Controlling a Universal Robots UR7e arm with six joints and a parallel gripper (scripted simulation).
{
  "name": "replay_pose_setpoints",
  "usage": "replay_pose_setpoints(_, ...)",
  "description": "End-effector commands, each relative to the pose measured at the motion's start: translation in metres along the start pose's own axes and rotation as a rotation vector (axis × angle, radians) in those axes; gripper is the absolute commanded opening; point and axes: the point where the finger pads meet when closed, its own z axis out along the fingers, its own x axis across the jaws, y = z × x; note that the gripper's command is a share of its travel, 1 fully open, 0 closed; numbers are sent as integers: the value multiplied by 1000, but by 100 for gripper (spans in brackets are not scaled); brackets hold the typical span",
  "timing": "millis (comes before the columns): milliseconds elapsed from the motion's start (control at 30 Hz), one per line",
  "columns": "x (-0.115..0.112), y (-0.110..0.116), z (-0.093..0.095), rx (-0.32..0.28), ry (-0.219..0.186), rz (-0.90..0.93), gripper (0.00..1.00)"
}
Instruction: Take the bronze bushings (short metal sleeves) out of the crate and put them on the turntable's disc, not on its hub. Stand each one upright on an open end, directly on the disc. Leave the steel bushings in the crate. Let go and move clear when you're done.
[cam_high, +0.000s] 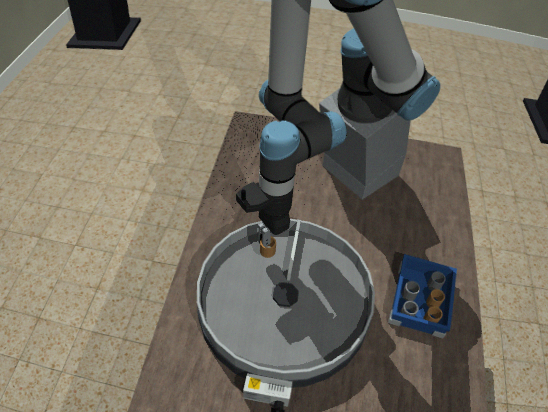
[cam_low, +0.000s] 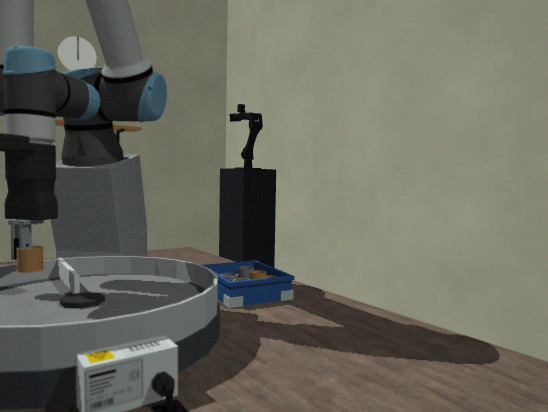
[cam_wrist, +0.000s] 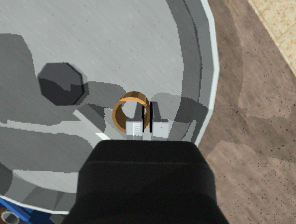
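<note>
The fingers (cam_high: 265, 236) (cam_low: 21, 239) are clamped on the wall of one bronze bushing (cam_high: 268, 248) (cam_low: 30, 259) (cam_wrist: 120, 114), one finger inside the bore. It is held upright above the far part of the disc (cam_high: 240, 300) (cam_low: 145, 281) (cam_wrist: 120, 40), left of the divider (cam_high: 295, 247) (cam_low: 68, 272) (cam_wrist: 94, 123) and near the far rim. Two bronze bushings are left in the crate (cam_high: 426, 327) (cam_low: 255, 294) (cam_wrist: 16, 210), at the right, beside three steel ones.

With the wall pinched on one side only, the bushing could swing or tilt if its lower edge met the disc unevenly. Were it let go too high, it could drop, tip and roll. If the lowering were done too far out, the rim could be struck by the fingers or the bushing; a drift to the right could bring the divider into the way. The hub (cam_high: 285, 294) (cam_low: 82, 300) (cam_wrist: 61, 84) is well apart and seems a small risk. Should the disc be turned by a push, the landing spot would be shifted.

The counter (cam_high: 175, 345) (cam_low: 310, 370) (cam_wrist: 255, 150) is brown and wood-like, crossed by the arm's dark shadows. A white control box (cam_high: 267, 389) (cam_low: 127, 372) is set at its near side. Beyond, a floor of beige speckled tiles is seen, then black pedestals, and plain grey-green walls with a round white clock.
</note>
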Motion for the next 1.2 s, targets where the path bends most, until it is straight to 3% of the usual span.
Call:
replay_pose_setpoints(0,0,0,0,1,0,0,0)
replay_pose_setpoints(867,0,0,31,1,0,0,0)
replay_pose_setpoints(1167,0,0,34,1,0,0,0)
